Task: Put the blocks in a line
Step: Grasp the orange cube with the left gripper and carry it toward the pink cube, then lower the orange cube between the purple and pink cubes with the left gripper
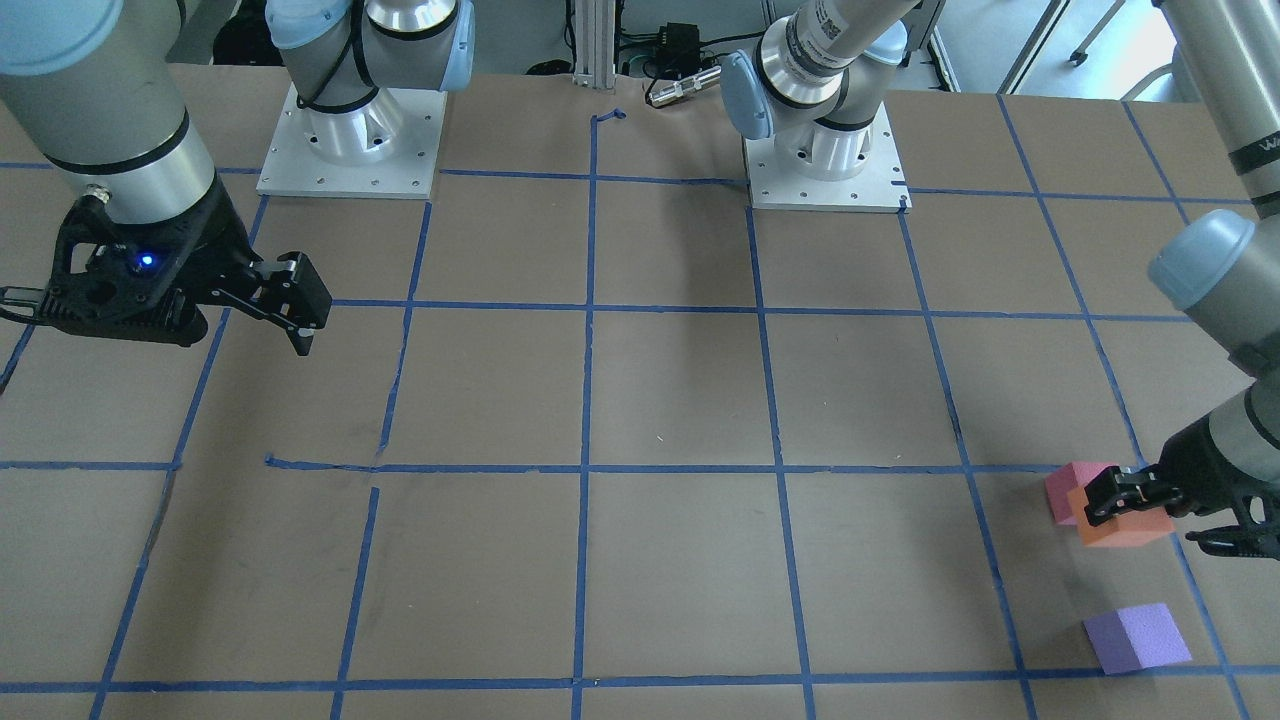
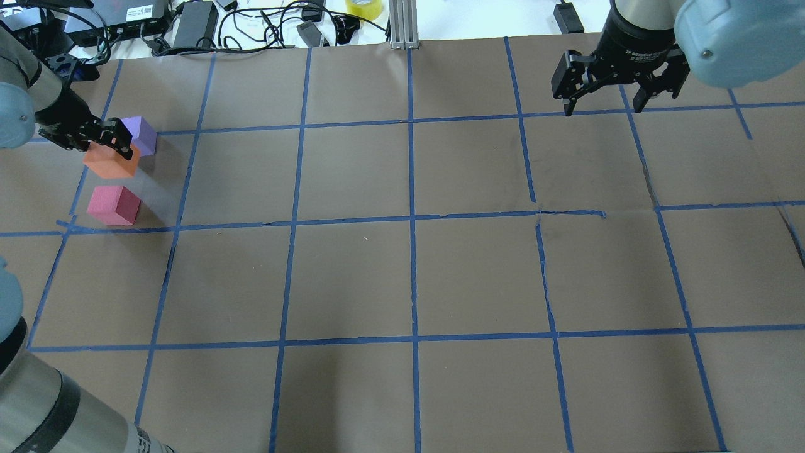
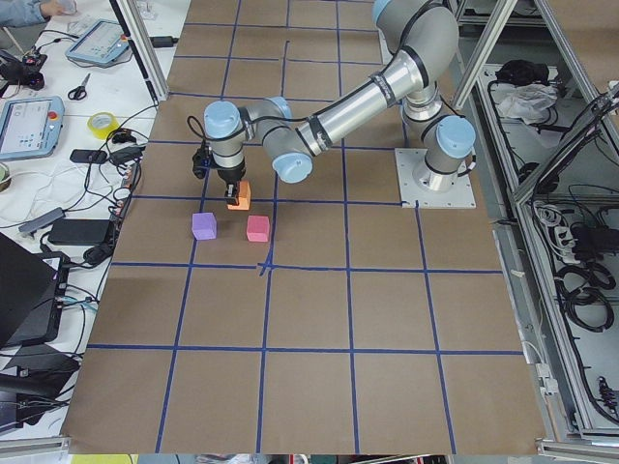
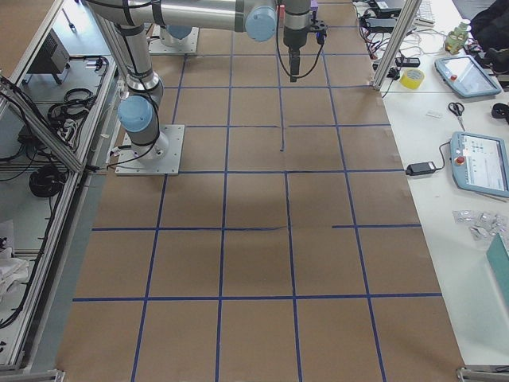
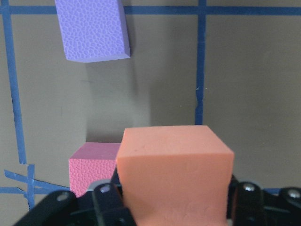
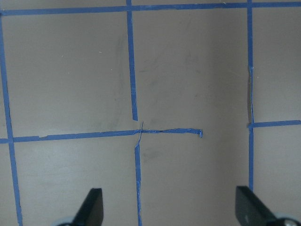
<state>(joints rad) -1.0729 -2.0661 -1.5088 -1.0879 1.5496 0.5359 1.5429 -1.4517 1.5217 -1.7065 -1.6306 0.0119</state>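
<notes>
My left gripper (image 2: 105, 150) is shut on the orange block (image 2: 112, 162) and holds it a little above the table at the far left. The purple block (image 2: 142, 134) lies just beyond it and the pinkish-red block (image 2: 114, 205) just nearer. The left wrist view shows the orange block (image 5: 176, 169) between the fingers, the pinkish-red block (image 5: 91, 169) below left and the purple block (image 5: 91, 30) at the top. In the front-facing view the orange block (image 1: 1125, 527), pinkish-red block (image 1: 1072, 487) and purple block (image 1: 1140, 637) sit at the right. My right gripper (image 2: 604, 106) is open and empty, far off at the back right.
The brown table (image 2: 409, 277) carries a grid of blue tape lines. Cables, power bricks and a tape roll (image 2: 363, 7) lie past the far edge. The two arm bases (image 1: 350, 140) stand at the robot's side of the table.
</notes>
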